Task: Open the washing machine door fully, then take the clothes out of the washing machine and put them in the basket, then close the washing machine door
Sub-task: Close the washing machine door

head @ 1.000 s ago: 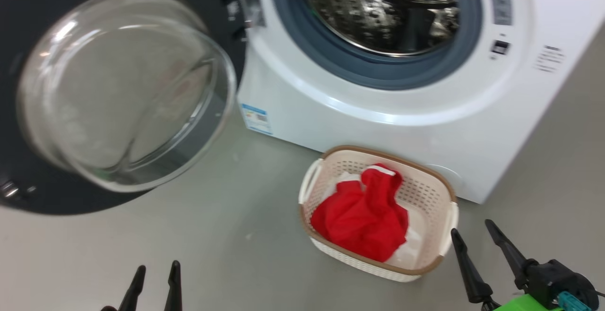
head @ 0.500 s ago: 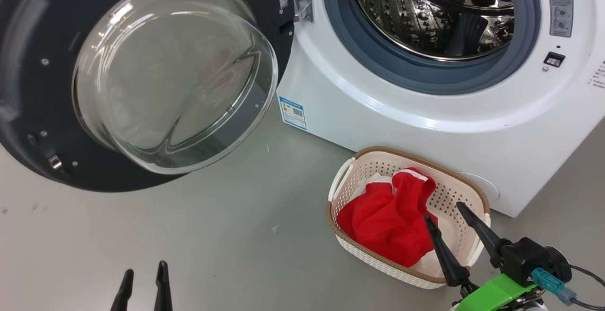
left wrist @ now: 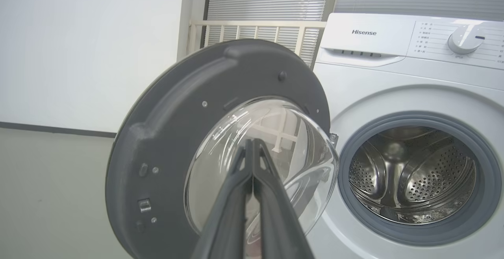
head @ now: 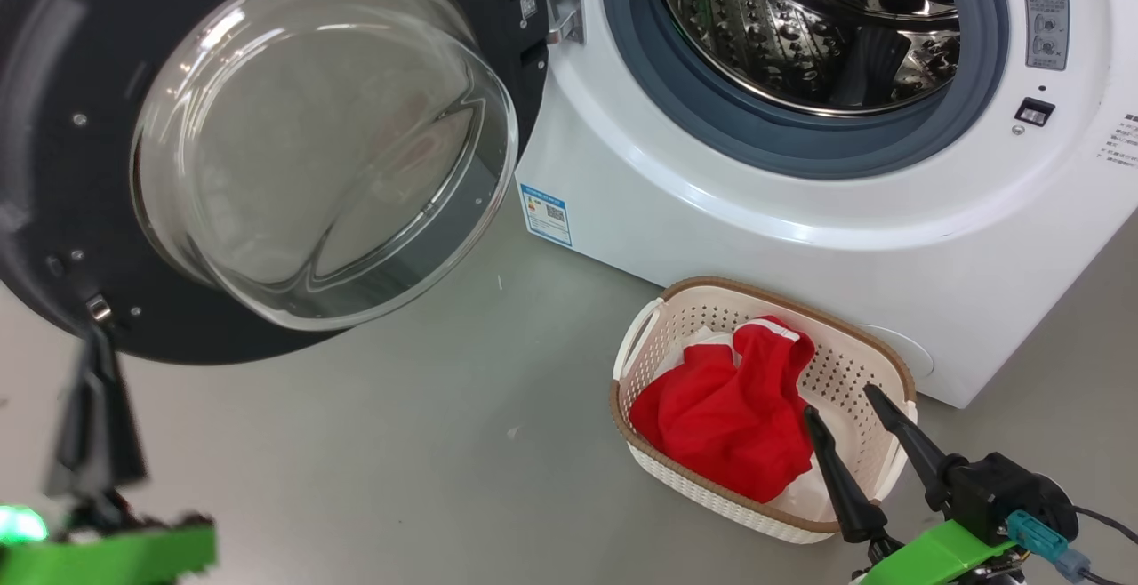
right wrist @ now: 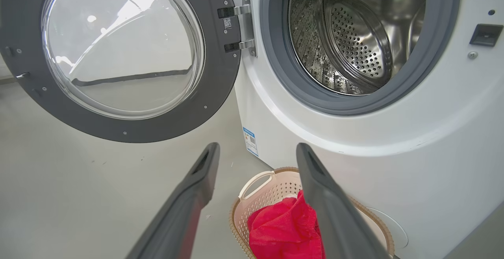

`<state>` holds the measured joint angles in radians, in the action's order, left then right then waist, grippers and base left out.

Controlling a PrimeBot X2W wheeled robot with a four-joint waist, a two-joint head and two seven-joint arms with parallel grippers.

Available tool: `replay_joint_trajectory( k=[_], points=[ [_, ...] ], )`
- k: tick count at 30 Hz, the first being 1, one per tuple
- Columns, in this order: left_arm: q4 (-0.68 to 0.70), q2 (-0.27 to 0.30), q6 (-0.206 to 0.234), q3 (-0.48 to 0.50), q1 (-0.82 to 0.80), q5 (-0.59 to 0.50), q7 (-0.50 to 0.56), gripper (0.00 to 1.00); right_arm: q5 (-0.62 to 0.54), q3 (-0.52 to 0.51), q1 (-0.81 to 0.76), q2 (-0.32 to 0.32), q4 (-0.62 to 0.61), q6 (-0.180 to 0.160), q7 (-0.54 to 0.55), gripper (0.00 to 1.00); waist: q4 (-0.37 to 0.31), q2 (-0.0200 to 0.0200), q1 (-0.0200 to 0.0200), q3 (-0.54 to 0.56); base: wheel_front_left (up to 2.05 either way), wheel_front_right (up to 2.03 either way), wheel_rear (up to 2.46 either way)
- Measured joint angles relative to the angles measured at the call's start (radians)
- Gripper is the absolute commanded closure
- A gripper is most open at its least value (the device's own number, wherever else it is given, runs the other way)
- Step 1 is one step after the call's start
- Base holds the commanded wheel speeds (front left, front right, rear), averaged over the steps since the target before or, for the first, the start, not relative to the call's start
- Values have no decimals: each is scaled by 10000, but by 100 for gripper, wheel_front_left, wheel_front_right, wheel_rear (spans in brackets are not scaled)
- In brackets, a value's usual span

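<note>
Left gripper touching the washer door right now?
Cannot tell. In the head view the left gripper is blurred, its tip overlapping the lower rim of the washing machine door; the left wrist view shows it shut, over the glass, depth unclear.

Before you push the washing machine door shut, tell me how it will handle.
The washing machine door probably swings rigidly on its side hinge, not flopping. Its thick glass bowl suggests some weight. Smooth glass could be slippery to push.

The washing machine (left wrist: 397,86) is showing the brand name (left wrist: 364,32) Hisense on its top panel. A blue label sticker (head: 544,213) is sitting on its lower front corner. A grey warning label (head: 1044,18) with a red triangle is sitting beside the drum opening. Their print is reading too small to make out.
</note>
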<state>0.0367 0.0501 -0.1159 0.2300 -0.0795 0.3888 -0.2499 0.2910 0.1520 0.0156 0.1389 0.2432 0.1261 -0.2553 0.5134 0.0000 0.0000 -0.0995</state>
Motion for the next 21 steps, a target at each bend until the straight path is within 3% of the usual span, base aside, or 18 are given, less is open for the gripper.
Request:
replay_joint_trajectory(
  k=[4, 9, 11, 16, 21],
  points=[
    [307, 706, -81, 514, -1216, 6, -71, 100, -4, -169, -176, -81, -88, 0, 0, 0, -17, 0, 0, -39, 0, 0, 0],
    [-52, 2243, -90, 711, -3161, 608, -77, 100, -21, -311, -232, -128, -146, 0, 0, 0, -34, 0, 0, -134, 0, 0, 0],
    [-232, 2543, -90, 706, -3540, 756, -81, 100, -25, -349, -236, -134, -155, 0, 0, 0, -39, 0, 0, -153, 0, 0, 0],
    [-1845, 3831, -92, 499, -5097, 1611, -82, 100, -127, -479, -422, -213, -270, 0, 0, 0, -65, 0, 1, -240, 0, 0, 0],
    [-4337, 4677, -92, 94, -6426, 2922, -81, 100, -297, -512, -471, -276, -353, 0, 0, 0, -116, 0, 0, -437, 0, 0, 0]
  ],
)
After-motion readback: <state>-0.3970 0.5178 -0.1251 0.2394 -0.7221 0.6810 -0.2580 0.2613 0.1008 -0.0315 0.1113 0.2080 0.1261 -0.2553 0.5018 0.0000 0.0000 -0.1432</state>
